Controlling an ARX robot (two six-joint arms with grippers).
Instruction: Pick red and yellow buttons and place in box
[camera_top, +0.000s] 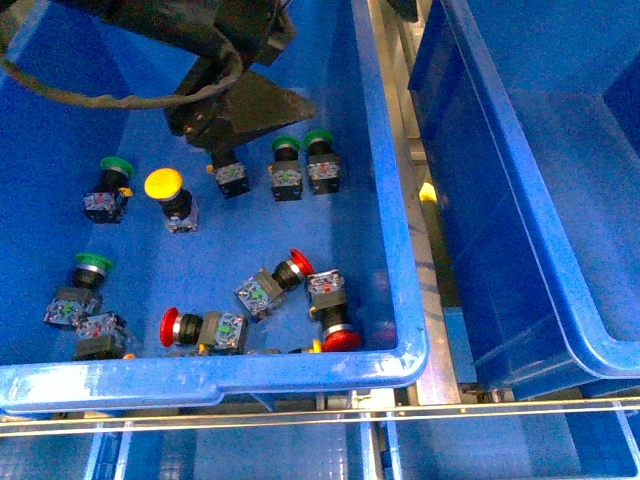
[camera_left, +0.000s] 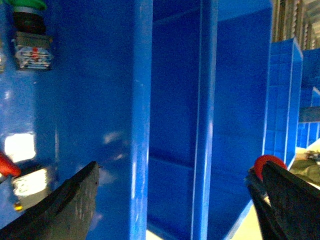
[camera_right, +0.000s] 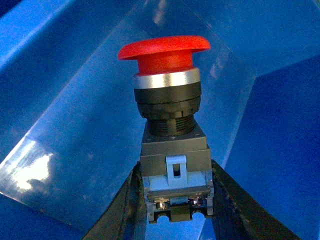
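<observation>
My right gripper (camera_right: 175, 207) is shut on the black body of a red button (camera_right: 167, 60), held upright over the glossy blue inside of the box (camera_right: 60, 125). This gripper is out of the front view. The box (camera_top: 520, 200) stands on the right. My left gripper (camera_top: 240, 115) is open over the far part of the left blue bin (camera_top: 392, 210); its fingers (camera_left: 65, 205) hold nothing. In that bin lie a yellow button (camera_top: 165, 190) and three red buttons (camera_top: 290, 270) (camera_top: 335, 320) (camera_top: 185, 327). A red cap (camera_left: 267, 161) shows behind one left finger.
Several green-capped buttons (camera_top: 115, 175) (camera_top: 285, 160) (camera_top: 88, 272) lie among the others, one just under my left gripper's side. A metal strip with a small yellow spot (camera_top: 428, 192) runs between the two bins. A rail (camera_top: 300, 415) crosses below the bin's near rim.
</observation>
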